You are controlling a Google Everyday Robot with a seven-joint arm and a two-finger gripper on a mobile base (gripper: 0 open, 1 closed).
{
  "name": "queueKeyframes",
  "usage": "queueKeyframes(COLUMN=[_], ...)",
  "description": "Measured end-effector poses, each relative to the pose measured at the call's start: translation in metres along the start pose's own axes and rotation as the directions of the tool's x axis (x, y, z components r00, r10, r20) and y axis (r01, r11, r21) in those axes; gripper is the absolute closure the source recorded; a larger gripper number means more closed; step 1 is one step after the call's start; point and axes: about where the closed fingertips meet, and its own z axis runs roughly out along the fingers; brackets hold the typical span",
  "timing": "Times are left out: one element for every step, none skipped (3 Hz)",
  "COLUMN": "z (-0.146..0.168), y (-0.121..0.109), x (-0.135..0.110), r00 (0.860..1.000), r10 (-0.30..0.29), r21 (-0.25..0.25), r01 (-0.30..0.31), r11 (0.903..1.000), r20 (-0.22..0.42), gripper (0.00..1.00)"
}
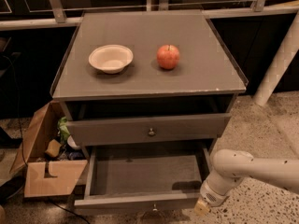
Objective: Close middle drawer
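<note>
scene: dark grey cabinet (149, 85); white bowl (110, 58) and red apple (168, 56) on top, apart from each other.
task thing: middle drawer (117, 202) was pulled far out toward the camera, inner floor in full view; small brass knob (154, 207) at the centre of its low front.
drawer above: top drawer (107, 130) looked slightly out, overhanging the back of the middle one.
gripper: gripper (202, 207) sat low at the view's bottom right on the end of the white arm (252, 164), just beside the right end of the middle drawer's front and about level with it.
gripper state: could not tell open or shut; nothing seen in its hold.
contact: could not tell whether it touched the front's corner.
key relation: drawer front lay to the gripper's left in view. Its long axis ran left-right, and the slide ran away from the camera into the cabinet. Gripper was well off the knob.
step (judged): lining up for the push; drawer not yet closed.
next move (judged): get onto the face and push straight back. Pushing nearer the knob is safer, since a push at the right end alone may skew the drawer.
clutter: cardboard box (46, 171) on the floor left of the cabinet, outside the slide path.
</note>
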Motion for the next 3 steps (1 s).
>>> queueKeyframes(z=[0.001,0.002,-0.002], y=[-0.003,-0.009,-0.021], x=[-0.002,-0.006,-0.015], r00=[1.000,1.000,0.999], r10=[0.006,0.018,0.032], r21=[0.003,0.010,0.036], r01=[-0.006,-0.019,-0.033], r11=[1.0000,0.9998,0.9988], r20=[0.006,0.019,0.042], gripper=[1.00,1.00,1.00])
